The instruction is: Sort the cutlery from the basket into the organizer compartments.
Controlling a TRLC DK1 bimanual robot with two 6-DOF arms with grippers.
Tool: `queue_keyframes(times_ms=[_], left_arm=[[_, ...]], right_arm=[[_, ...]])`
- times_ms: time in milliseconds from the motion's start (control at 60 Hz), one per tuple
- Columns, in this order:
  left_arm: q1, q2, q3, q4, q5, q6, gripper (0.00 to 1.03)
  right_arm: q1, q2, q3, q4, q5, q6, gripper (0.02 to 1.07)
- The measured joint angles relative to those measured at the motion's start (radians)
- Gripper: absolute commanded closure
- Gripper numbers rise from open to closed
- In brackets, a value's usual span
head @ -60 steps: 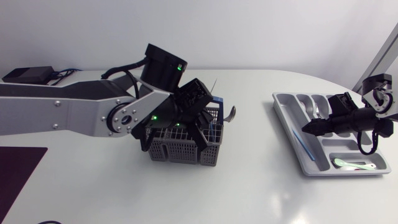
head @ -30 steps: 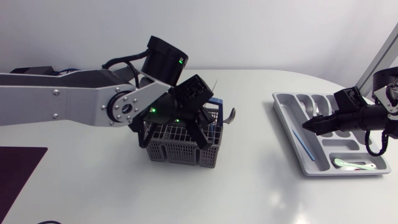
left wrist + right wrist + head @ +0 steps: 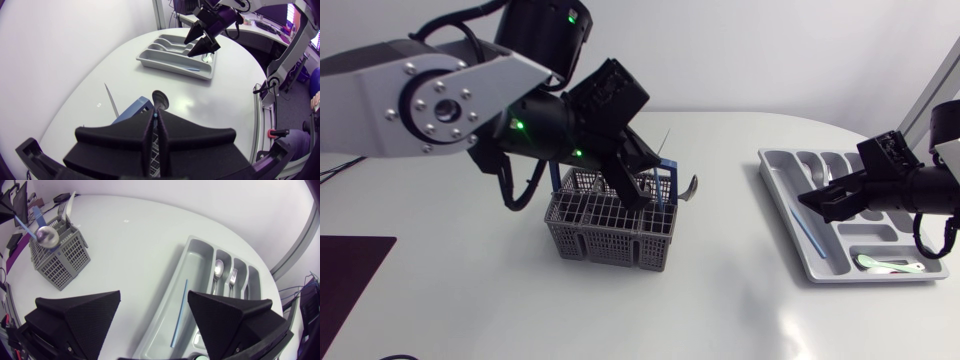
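Note:
The grey mesh basket (image 3: 610, 225) stands mid-table with its blue handle (image 3: 671, 180) up. My left gripper (image 3: 632, 190) hovers over the basket's right side, shut on a thin blue stick. In the left wrist view a spoon's bowl (image 3: 160, 99) shows just ahead of the closed gripper (image 3: 156, 116). The right wrist view shows the same spoon (image 3: 46, 236) above the basket (image 3: 60, 260). My right gripper (image 3: 820, 205) hangs open and holds nothing over the grey organizer (image 3: 790, 220), which holds a blue stick (image 3: 179, 315), a spoon (image 3: 217, 270) and a fork (image 3: 232, 277).
More cutlery sticks up from the basket, among it a thin blade (image 3: 663, 135) and a white handle (image 3: 70, 205). A pale green spoon (image 3: 885, 265) lies in the organizer's near compartment. Bare tabletop separates basket and organizer. A dark mat (image 3: 345, 270) lies at the front left.
My left arm has lifted and swung upward while its gripper stays over the basket, closed on the blue stick. The right gripper's jaws have spread wide over the organizer.

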State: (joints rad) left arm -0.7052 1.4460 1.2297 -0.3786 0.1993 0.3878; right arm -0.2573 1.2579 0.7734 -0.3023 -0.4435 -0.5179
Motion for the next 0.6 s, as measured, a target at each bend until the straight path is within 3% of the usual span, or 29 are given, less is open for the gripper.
queue_keyframes(times_ms=[417,600], left_arm=[[0.037,-0.085,0.131,-0.216,0.064,0.0,1.0],[0.066,-0.113,0.175,-0.297,0.171,-0.029,1.0]], right_arm=[[0.173,-0.225,-0.078,-0.018,-0.03,-0.01,0.1],[0.288,-0.358,-0.089,-0.062,-0.057,-0.011,0.1]])
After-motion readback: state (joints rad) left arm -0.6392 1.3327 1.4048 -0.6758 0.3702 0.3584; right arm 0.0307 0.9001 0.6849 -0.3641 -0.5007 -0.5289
